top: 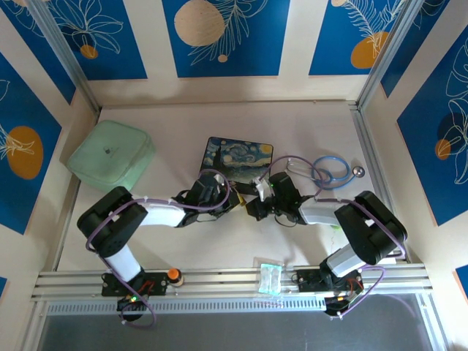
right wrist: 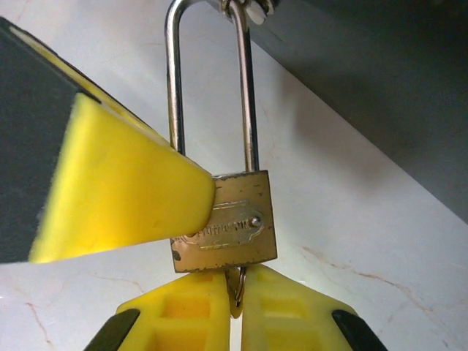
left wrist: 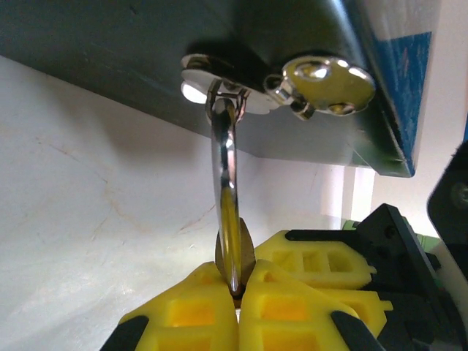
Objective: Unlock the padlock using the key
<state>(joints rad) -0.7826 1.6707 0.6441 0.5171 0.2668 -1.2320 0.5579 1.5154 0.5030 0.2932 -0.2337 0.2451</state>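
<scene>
Your right gripper (right wrist: 235, 300) is closed, its two yellow fingers (right wrist: 183, 311) pinched together on the key (right wrist: 237, 281), of which you see only a thin silvery sliver between them. That sliver meets the underside of the padlock (right wrist: 225, 230) at the middle of the brass body's lower edge; how far it enters the keyway cannot be told. Your left gripper (left wrist: 235, 292) is likewise closed, clamped on the padlock's brass body, which appears edge-on in the left wrist view. In the right wrist view one of the left gripper's fingers presses against the side of that body. The shackle (right wrist: 248, 95) rises from the body as a long silver U. One leg enters the top of the body, and the foot of the other is hidden behind the left gripper's finger. At its top the shackle passes through the metal loop of the latch (left wrist: 322, 84) on the near side of the starry-night box (top: 238, 155). From above, you find both grippers meeting just in front of the box's near edge, the arms reaching in from either side over the pale table (top: 183, 241). A blue-tubed stethoscope (top: 329, 170) lies to the right of the box, near it but apart. A pale green lidded container (top: 113, 153) sits well to the left.
</scene>
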